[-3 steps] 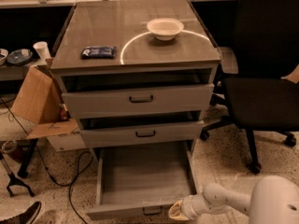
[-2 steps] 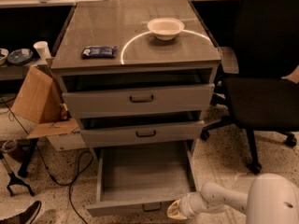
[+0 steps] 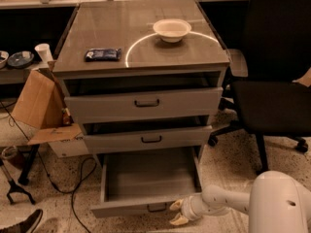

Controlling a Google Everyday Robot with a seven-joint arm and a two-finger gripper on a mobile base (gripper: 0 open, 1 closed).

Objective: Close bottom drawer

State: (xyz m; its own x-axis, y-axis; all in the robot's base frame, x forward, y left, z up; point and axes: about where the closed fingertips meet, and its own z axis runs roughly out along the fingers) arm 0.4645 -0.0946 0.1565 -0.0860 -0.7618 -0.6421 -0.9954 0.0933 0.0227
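Note:
The bottom drawer (image 3: 146, 181) is the lowest of three grey drawers and stands pulled well out, its plain grey box showing. Its front (image 3: 127, 208) carries a small black bar handle (image 3: 156, 208). My gripper (image 3: 177, 212) is low on the floor side, at the right end of that drawer front, with my white arm (image 3: 224, 200) reaching in from the lower right. Its two pale fingertips (image 3: 175, 205) are spread apart and hold nothing; the upper one is right at the drawer front.
The two upper drawers (image 3: 144, 104) (image 3: 148, 139) stand slightly out. A white bowl (image 3: 172, 30) and a dark packet (image 3: 102, 54) sit on the cabinet top. A black office chair (image 3: 272, 91) stands to the right. A cardboard box (image 3: 41, 106) and cables lie to the left.
My gripper has shifted a little left and toward the cabinet against the drawer front. The bottom drawer looks pushed in slightly.

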